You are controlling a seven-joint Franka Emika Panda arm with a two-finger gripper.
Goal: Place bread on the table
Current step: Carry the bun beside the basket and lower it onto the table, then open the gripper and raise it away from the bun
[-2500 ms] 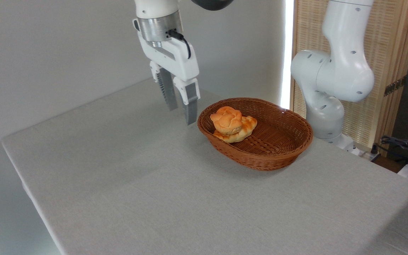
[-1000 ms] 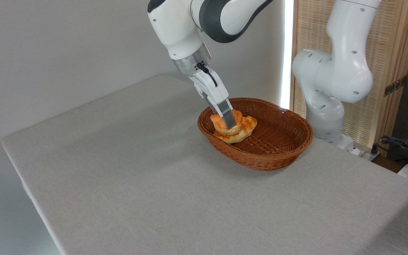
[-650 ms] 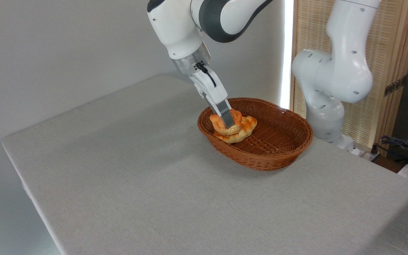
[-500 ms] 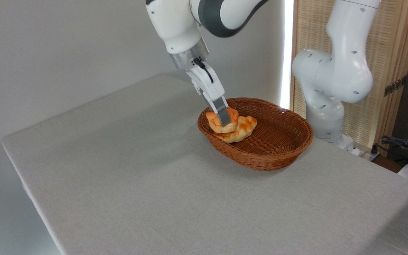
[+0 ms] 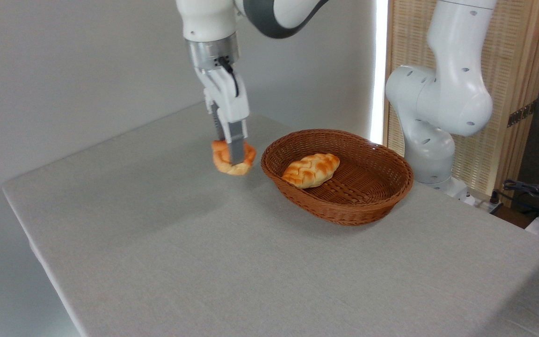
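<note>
Camera: one bread [image 5: 232, 159] in tool [image 5: 233, 157] (pinched), one loaf [image 5: 310, 170] in basket [image 5: 367, 206].

So my gripper [image 5: 233, 157] is hanging just left of the basket [image 5: 339, 206], outside its rim, with the bread [image 5: 246, 161] clamped in it above the counter [image 5: 204, 262]. The basket sits toward the back right of the counter, and the braided loaf [image 5: 310, 170] lies inside it, on its left half. My base stands behind the basket, off to the right.
</note>
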